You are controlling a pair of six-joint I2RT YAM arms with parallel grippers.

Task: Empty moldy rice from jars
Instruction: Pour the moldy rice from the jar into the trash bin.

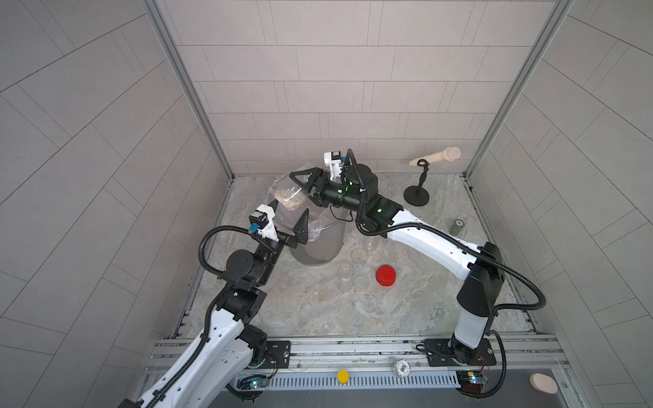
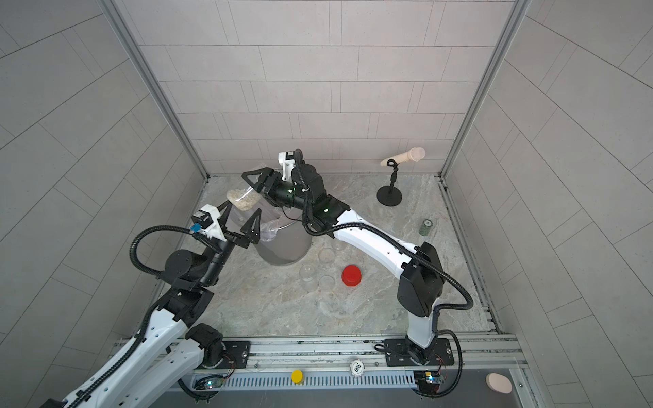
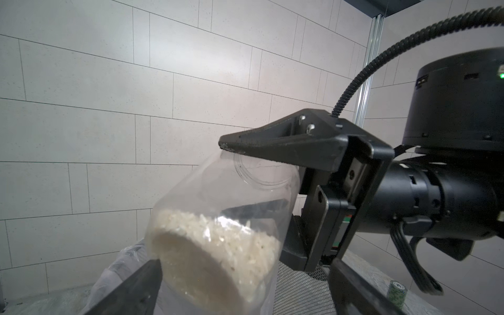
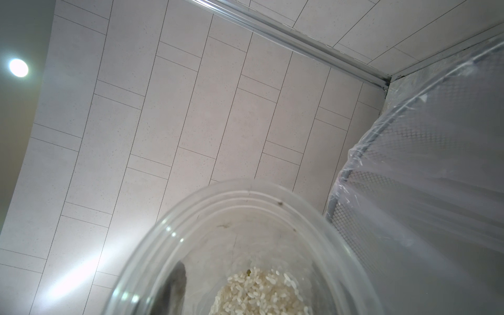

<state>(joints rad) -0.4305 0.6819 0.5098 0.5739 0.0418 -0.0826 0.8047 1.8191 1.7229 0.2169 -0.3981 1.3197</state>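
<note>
Our right claw [image 1: 300, 188] is clamped on an open clear jar [image 1: 287, 195], held tilted above the far rim of the lined mesh bin [image 1: 319, 251] in both top views. The rice [image 1: 292, 203] lies inside the jar, not yet poured. Our left claw [image 2: 244, 213] stands wide and empty just beside the bin rim, below the jar. Near the bin, on the table [image 1: 318, 311], we see the red lid [image 1: 386, 275] and a few clear jars and lids [image 1: 344, 275] that look empty. We judge this to be the last jarful, though those glassy pieces are hard to count. The table is marbled grey stone, walled in by pale tiled panels and aluminium posts.

From the left wrist, the right claw [image 3: 237, 177] pinches the jar [image 3: 191, 196] near its mouth, which points up toward the palm. The rice [image 3: 212, 253] is packed at the lower base end.

From the right wrist, we look through the threaded mouth to the rice [image 4: 261, 296]. The liner-draped bin [image 4: 425, 169] is just beside it, and a ceiling lamp [image 4: 18, 67] shines above. Tipping the jar out remains.
</note>
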